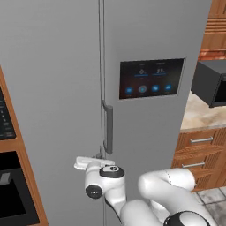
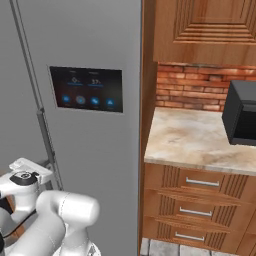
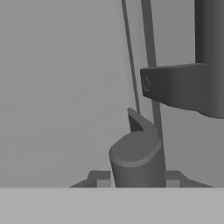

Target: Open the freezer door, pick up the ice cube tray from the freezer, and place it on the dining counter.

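The freezer door [image 1: 48,88] is the plain grey panel left of the seam, and it stands closed against the door with the black display [image 1: 151,78]. My gripper [image 1: 99,158] is at the seam, below the short grey handle [image 1: 108,128] of the display door. In the hand view the rounded end of the freezer door's bar handle [image 3: 136,159] sits between my fingertips [image 3: 101,180], which hug it on both sides; my gripper [image 3: 137,181] is shut on it. From the right, my gripper [image 2: 46,166] meets the door low down. The ice cube tray and the dining counter are out of view.
A black microwave [image 2: 242,112] stands on the marbled wall counter [image 2: 190,140] over wooden drawers [image 2: 200,200], right of the fridge. A black oven [image 1: 9,190] in a wooden frame is on the left. The display door's handle bracket [image 3: 175,85] is close beside my hand.
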{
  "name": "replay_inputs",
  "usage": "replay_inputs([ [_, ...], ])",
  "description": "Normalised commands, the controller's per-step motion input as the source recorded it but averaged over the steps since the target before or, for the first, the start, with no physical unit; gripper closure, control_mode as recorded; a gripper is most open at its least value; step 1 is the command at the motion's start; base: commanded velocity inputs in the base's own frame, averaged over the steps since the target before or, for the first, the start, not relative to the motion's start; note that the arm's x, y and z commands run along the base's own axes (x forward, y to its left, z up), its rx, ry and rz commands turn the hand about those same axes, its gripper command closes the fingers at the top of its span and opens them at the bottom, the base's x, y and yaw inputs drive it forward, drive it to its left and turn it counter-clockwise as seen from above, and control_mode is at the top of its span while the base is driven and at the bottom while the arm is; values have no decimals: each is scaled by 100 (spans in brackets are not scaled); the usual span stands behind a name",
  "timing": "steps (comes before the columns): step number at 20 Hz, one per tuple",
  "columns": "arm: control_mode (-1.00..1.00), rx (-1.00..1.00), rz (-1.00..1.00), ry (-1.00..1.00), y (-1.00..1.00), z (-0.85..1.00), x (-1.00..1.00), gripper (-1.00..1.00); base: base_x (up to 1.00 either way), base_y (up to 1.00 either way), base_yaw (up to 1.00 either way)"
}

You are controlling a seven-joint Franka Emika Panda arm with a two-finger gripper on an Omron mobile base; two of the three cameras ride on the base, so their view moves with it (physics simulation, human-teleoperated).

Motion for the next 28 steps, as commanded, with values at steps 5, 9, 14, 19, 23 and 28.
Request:
replay_inputs([
  [5, -100, 0, 0, 3, 33, -5, -50, 100, 0, 0, 0],
  [9, -100, 0, 0, 2, 34, -1, -70, 100, 0, 0, 0],
  [14, -100, -1, 0, 2, 37, -1, -80, 100, 0, 0, 0],
  [19, -100, -2, 2, 1, 45, -3, -84, 100, 0, 0, 0],
  [23, -100, -4, 8, 0, 52, -3, -73, 100, 0, 0, 0],
  [28, -100, -3, 11, 0, 49, -3, -52, 100, 0, 0, 0],
])
